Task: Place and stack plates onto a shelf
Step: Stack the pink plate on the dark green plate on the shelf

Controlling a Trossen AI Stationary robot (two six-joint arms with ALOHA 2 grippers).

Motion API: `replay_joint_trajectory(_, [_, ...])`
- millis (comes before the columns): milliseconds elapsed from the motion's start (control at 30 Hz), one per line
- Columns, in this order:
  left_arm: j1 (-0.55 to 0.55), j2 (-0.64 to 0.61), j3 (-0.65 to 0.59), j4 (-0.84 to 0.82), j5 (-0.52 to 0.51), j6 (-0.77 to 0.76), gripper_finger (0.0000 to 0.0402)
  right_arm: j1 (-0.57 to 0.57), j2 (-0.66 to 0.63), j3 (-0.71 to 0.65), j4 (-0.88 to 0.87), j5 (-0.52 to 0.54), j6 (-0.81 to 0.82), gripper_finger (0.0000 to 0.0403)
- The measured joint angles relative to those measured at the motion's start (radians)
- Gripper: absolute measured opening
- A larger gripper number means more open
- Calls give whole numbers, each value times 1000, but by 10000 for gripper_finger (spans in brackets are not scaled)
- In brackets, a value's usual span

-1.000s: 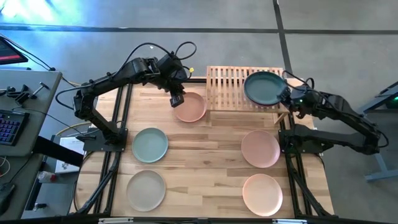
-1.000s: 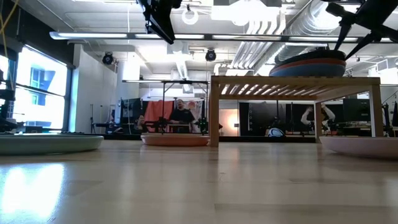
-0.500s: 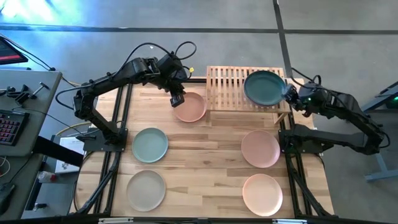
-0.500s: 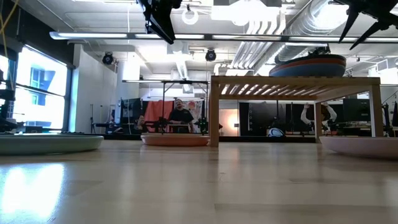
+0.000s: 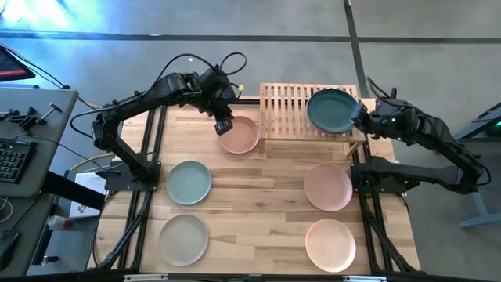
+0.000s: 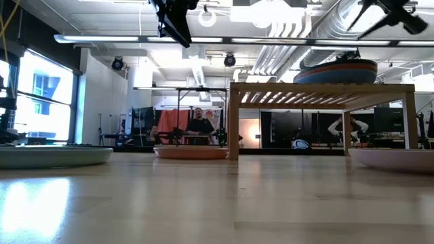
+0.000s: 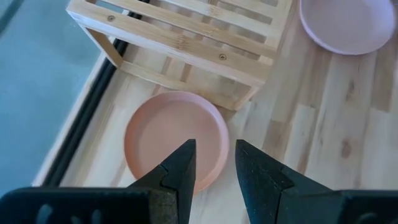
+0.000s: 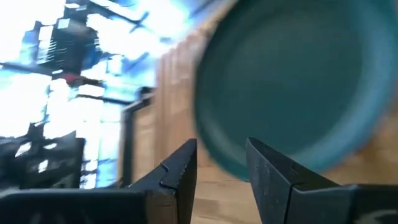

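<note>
The right gripper (image 5: pixel 365 117), fingers spread and empty, hangs just off the right edge of the round dark teal matte plate (image 5: pixel 333 110), which tops a stack at the right end of the low slatted bamboo shelf (image 5: pixel 286 100). The left gripper (image 5: pixel 224 125), fingers parted with nothing between them, hovers over the round peach plate (image 5: pixel 241 136) on the plank-wood table (image 5: pixel 258 204) beside the shelf's left end.

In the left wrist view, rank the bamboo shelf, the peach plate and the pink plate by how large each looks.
1. Bamboo shelf, largest, though cut off by the frame.
2. Peach plate, mostly visible near the camera.
3. Pink plate, smallest, but farther away and cropped, so the two plates' true sizes may match.
</note>
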Motion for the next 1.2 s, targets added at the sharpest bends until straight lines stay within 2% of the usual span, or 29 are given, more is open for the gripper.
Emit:
replay_joint_trajectory(167, [-7, 0, 0, -4, 48, -39, 102, 0, 13, 0, 160, -78, -95, 119])
replay_joint_trajectory(400, [-54, 0, 0, -55, 50, -47, 102, 38, 72, 0, 272, -210, -94, 119])
replay_joint_trajectory(700, [-137, 0, 0, -67, 49, -47, 102, 223, 186, 0, 418, -206, -69, 119])
replay_joint_trajectory(900, [-171, 0, 0, -138, 48, -48, 102, 375, 256, 0, 548, -132, -70, 119])
replay_joint_trajectory(1033, [-189, 0, 0, -151, 47, -82, 102, 463, 296, 0, 553, -74, -40, 119])
replay_joint_trajectory(1200, [-208, 0, 0, -151, 41, -141, 102, 551, 340, 0, 554, -58, -26, 119])
